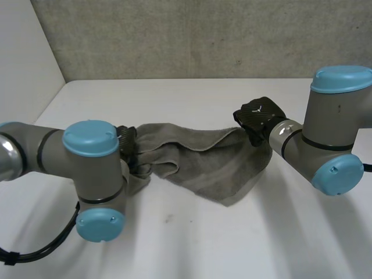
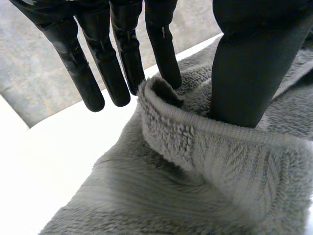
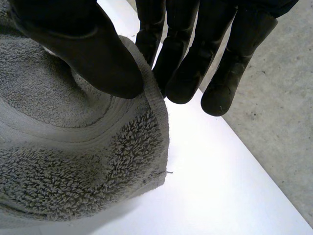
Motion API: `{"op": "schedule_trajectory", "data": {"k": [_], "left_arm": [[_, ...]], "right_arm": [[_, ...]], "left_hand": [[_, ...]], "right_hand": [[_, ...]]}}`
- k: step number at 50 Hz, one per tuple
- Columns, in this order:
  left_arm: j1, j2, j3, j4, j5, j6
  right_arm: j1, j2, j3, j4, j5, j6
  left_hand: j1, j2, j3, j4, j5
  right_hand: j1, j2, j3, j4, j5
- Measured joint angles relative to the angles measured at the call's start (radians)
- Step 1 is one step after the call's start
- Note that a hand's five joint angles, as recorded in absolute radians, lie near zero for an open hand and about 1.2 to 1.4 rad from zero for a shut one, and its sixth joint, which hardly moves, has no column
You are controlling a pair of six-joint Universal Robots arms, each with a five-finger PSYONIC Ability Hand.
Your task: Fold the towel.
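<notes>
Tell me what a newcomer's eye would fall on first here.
The grey towel stands out first, spread between the two black hands over the middle of the white table. The left hand is partly open at a rolled edge at one end. The right hand pinches the hem near a corner at the other end between thumb and fingers.

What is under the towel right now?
White table, bare around the towel, one end of which the right hand pinches. The tabletop directly beneath its folds is covered.
</notes>
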Motion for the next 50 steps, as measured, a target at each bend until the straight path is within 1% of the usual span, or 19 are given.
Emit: {"op": "schedule_trajectory", "data": {"k": [11,26,28,31,33,34,37,38,39,41,44,46,47,50], "left_arm": [[0.055,0.04,-0.063,0.007,0.01,-0.001],[0.079,0.108,-0.145,0.001,0.025,0.0],[0.08,0.118,-0.154,0.001,0.039,-0.001],[0.083,0.134,-0.174,0.0,0.087,0.0],[0.09,0.142,-0.184,0.0,0.131,0.0],[0.092,0.143,-0.185,0.0,0.141,0.0],[0.115,0.144,-0.179,-0.002,0.205,0.004],[0.135,0.142,-0.161,-0.006,0.243,0.011],[0.144,0.141,-0.152,-0.008,0.257,0.015],[0.182,0.134,-0.093,-0.026,0.321,0.044],[0.218,0.121,-0.005,-0.061,0.384,0.088],[0.246,0.099,0.12,-0.111,0.44,0.134],[0.252,0.092,0.16,-0.128,0.455,0.147],[0.272,0.05,0.375,-0.198,0.511,0.189]], "right_arm": [[0.0,0.012,-0.003,0.001,0.0,-0.016],[-0.005,0.022,-0.018,-0.01,0.013,-0.017],[-0.006,0.024,-0.019,-0.015,0.018,-0.019],[-0.008,0.029,-0.019,-0.022,0.025,-0.029],[-0.008,0.031,-0.018,-0.025,0.029,-0.038],[-0.009,0.032,-0.018,-0.026,0.029,-0.04],[-0.009,0.032,-0.02,-0.028,0.032,-0.048],[-0.009,0.03,-0.025,-0.029,0.032,-0.049],[-0.009,0.029,-0.028,-0.029,0.032,-0.05],[-0.009,0.027,-0.05,-0.034,0.032,-0.05],[-0.008,0.026,-0.09,-0.042,0.032,-0.047],[-0.006,0.028,-0.153,-0.056,0.032,-0.044],[-0.006,0.03,-0.174,-0.06,0.033,-0.043],[-0.002,0.043,-0.288,-0.097,0.038,-0.039]], "left_hand": [[-0.002,-0.001,-0.001,-0.001,0.0],[0.0,0.001,0.001,0.001,0.001],[0.048,0.051,0.039,0.039,0.037],[0.31,0.31,0.298,0.3,0.299],[0.412,0.421,0.42,0.417,0.41],[0.42,0.43,0.429,0.43,0.422],[0.467,0.483,0.483,0.483,0.47],[0.478,0.495,0.495,0.496,0.482],[0.481,0.501,0.5,0.5,0.485],[0.487,0.509,0.508,0.508,0.494],[0.491,0.513,0.513,0.514,0.499],[0.492,0.516,0.515,0.515,0.499],[0.492,0.516,0.515,0.515,0.5],[0.496,0.518,0.517,0.518,0.503]], "right_hand": [[0.0,0.0,0.0,0.0,0.0],[0.0,0.0,0.0,0.0,0.0],[0.0,0.0,0.0,0.0,0.0],[0.0,0.0,0.0,0.0,0.0],[0.0,0.0,0.0,0.0,0.0],[0.0,0.0,0.0,0.0,0.0],[0.0,0.0,0.0,0.0,0.0],[0.0,0.0,0.0,0.0,0.0],[0.0,0.0,0.0,0.0,0.0],[0.0,0.0,0.0,0.0,0.0],[0.0,0.0,0.0,0.0,0.0],[0.0,0.0,0.0,0.0,0.0],[0.0,0.0,0.0,0.0,0.0],[0.0,0.0,0.0,0.0,0.0]]}}
